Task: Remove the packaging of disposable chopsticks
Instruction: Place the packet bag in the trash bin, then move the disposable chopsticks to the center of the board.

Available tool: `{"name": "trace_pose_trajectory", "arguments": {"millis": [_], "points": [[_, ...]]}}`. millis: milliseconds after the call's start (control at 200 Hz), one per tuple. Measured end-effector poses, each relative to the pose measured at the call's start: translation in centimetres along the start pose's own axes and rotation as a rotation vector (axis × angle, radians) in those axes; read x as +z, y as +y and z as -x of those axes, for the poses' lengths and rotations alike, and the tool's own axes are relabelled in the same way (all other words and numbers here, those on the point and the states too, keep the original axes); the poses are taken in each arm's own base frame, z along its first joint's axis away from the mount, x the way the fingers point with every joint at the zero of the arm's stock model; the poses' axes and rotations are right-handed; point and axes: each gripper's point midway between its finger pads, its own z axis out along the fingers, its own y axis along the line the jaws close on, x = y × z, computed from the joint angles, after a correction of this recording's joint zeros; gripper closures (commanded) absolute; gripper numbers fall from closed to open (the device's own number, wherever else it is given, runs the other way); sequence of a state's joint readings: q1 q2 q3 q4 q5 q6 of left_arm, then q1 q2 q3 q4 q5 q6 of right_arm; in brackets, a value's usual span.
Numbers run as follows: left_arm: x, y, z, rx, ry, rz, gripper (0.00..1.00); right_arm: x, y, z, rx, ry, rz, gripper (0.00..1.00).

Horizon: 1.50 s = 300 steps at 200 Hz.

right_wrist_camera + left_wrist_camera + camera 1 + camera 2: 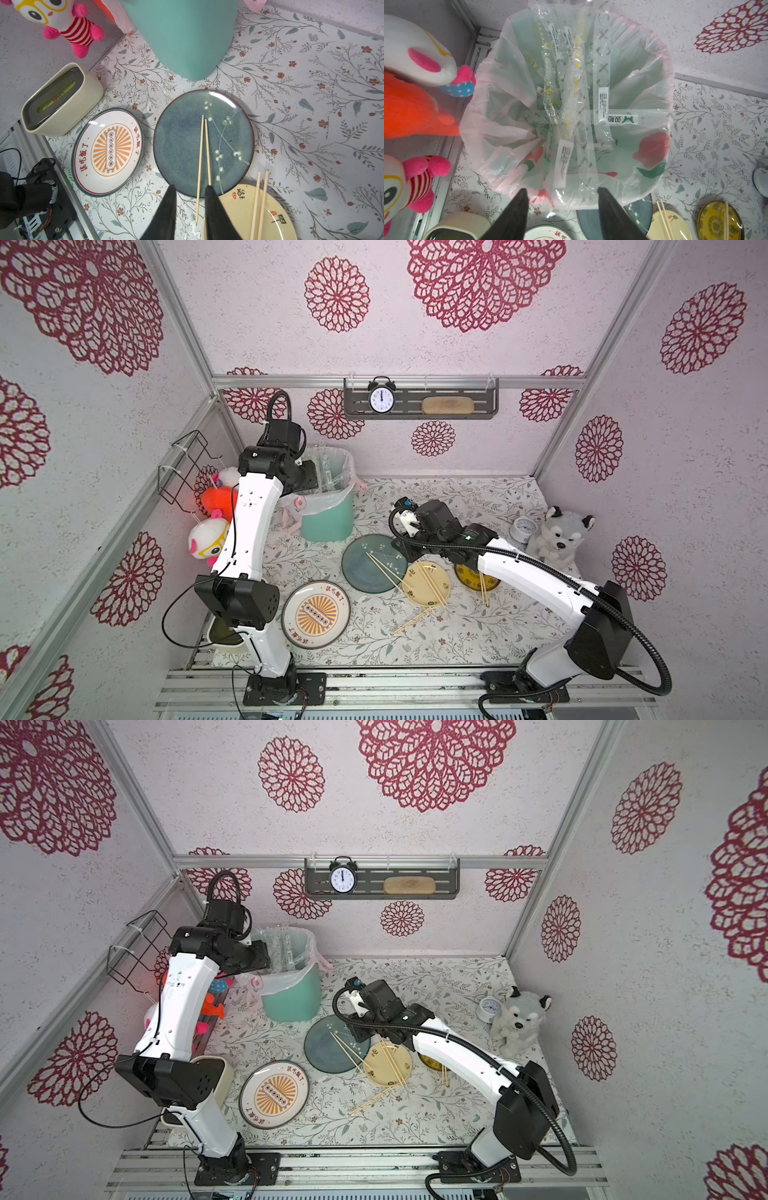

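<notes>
Flowery tablecloth (457,635) lies under everything. At ten o'clock stands a teal bin (328,522) with the clear packaging sleeves (601,83) inside. The left gripper (562,189) hangs over it, jaws spread wide, holding nothing. The right gripper (190,186), jaws a little apart, hovers over bare disposable chopsticks (200,155) on the blue plate (176,135) in the middle. Wrapper-dropping looks done; next, the left gripper should lift clear. No wrapped pair shows.

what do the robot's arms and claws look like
Both arms, left arm and right arm, have white shells with black joint housings. A black ribbed hose runs along the right; a thin black cable loops off the left. The left claw and right claw have black tapered fingers.
</notes>
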State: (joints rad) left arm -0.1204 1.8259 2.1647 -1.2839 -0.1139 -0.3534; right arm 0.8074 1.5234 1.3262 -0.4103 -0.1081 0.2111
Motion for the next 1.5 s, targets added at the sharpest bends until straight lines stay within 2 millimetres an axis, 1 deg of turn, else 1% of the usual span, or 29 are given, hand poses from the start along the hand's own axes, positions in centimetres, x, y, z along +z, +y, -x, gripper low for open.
{"name": "trace_pose_trajectory", "arguments": {"millis": [50,140,210,260,325,380,415,430,490,515,525,580,620,706,741,776,806,856,881,911,966,1006,1051,1086,1116,1191,1266,1341,1501], "points": [[0.3,0.2,-0.4,0.008,0.017,0.021,0.21,0.1,0.0,-0.1,0.000,0.001,0.000,0.73],[0.5,0.6,-0.5,0.021,0.029,0.061,0.18,0.1,-0.1,-0.1,0.001,0.002,-0.001,0.73],[-0.1,0.9,0.2,0.019,0.004,0.090,0.21,0.1,-0.1,-0.1,0.002,0.002,-0.002,0.73],[-0.7,1.0,0.6,0.021,-0.022,0.106,0.26,0.1,-0.2,-0.1,0.003,-0.001,-0.002,0.72],[-1.7,1.2,1.0,0.015,-0.065,0.116,0.24,0.0,-0.2,-0.2,0.002,-0.007,-0.003,0.62],[-2.9,1.0,0.6,0.018,-0.110,0.118,0.13,-0.3,-0.3,-0.4,0.011,-0.019,-0.002,0.45],[-3.8,0.7,-0.1,0.031,-0.146,0.111,0.00,-0.5,-0.4,-0.8,0.016,-0.025,-0.003,0.33],[-4.1,0.4,-0.5,0.030,-0.159,0.101,0.02,-0.7,-0.4,-0.9,0.008,-0.028,-0.003,0.31],[-6.1,-1.0,-2.7,0.056,-0.227,0.038,0.02,-1.6,-0.6,-1.9,0.014,-0.046,-0.005,0.20],[-7.0,-1.7,-3.5,0.062,-0.259,0.000,0.02,-2.1,-0.7,-2.3,0.022,-0.055,-0.007,0.05],[-7.4,-2.0,-3.9,0.067,-0.273,-0.020,0.02,-2.3,-0.7,-2.6,0.017,-0.058,-0.009,0.02],[-9.7,-3.7,-5.9,0.068,-0.356,-0.143,0.02,-3.6,-0.9,-3.7,0.028,-0.082,-0.014,0.01],[-11.0,-4.4,-7.3,0.060,-0.410,-0.220,0.02,-4.4,-1.0,-4.4,0.034,-0.102,-0.016,0.01],[-12.3,-5.9,-10.7,0.073,-0.466,-0.353,0.00,-5.8,-1.4,-6.2,0.065,-0.135,-0.026,0.02],[-12.4,-6.8,-12.1,0.088,-0.475,-0.409,0.06,-6.0,-1.5,-7.0,0.081,-0.141,-0.027,0.03],[-12.0,-7.9,-13.4,0.102,-0.467,-0.458,0.15,-6.0,-1.5,-8.2,0.097,-0.140,-0.029,0.03],[-11.2,-8.7,-14.6,0.119,-0.450,-0.490,0.25,-5.9,-1.4,-9.3,0.105,-0.125,-0.034,0.04],[-9.3,-10.3,-17.1,0.144,-0.402,-0.552,0.38,-5.6,-0.7,-11.5,0.098,-0.095,-0.047,0.04],[-8.1,-10.9,-18.5,0.159,-0.371,-0.573,0.42,-5.6,-0.1,-12.5,0.094,-0.079,-0.039,0.04],[-6.5,-11.6,-20.4,0.180,-0.327,-0.591,0.45,-5.5,0.5,-13.6,0.093,-0.065,-0.027,0.05],[-3.8,-12.6,-24.1,0.227,-0.236,-0.603,0.45,-5.9,1.3,-15.5,0.106,-0.053,0.001,0.05],[-2.0,-13.3,-27.1,0.278,-0.167,-0.606,0.46,-6.4,0.8,-16.3,0.132,-0.058,-0.006,0.06],[-0.7,-14.0,-30.3,0.338,-0.095,-0.610,0.46,-7.0,0.1,-16.8,0.164,-0.068,-0.030,0.06],[0.0,-14.4,-32.1,0.372,-0.054,-0.609,0.46,-7.4,-0.5,-17.0,0.187,-0.080,-0.050,0.06],[0.5,-14.9,-33.7,0.404,-0.018,-0.611,0.49,-7.7,-0.9,-17.0,0.207,-0.094,-0.067,0.06],[1.8,-16.0,-36.0,0.456,0.044,-0.605,0.54,-8.7,-1.8,-16.8,0.246,-0.130,-0.099,0.06],[3.0,-17.0,-37.9,0.501,0.097,-0.584,0.54,-9.7,-2.3,-16.4,0.278,-0.179,-0.103,0.07],[3.6,-17.9,-39.6,0.538,0.141,-0.586,0.53,-10.7,-2.5,-16.0,0.297,-0.216,-0.100,0.08],[4.3,-20.0,-41.7,0.589,0.208,-0.598,0.46,-11.2,-2.6,-15.8,0.318,-0.235,-0.096,0.08]]}}
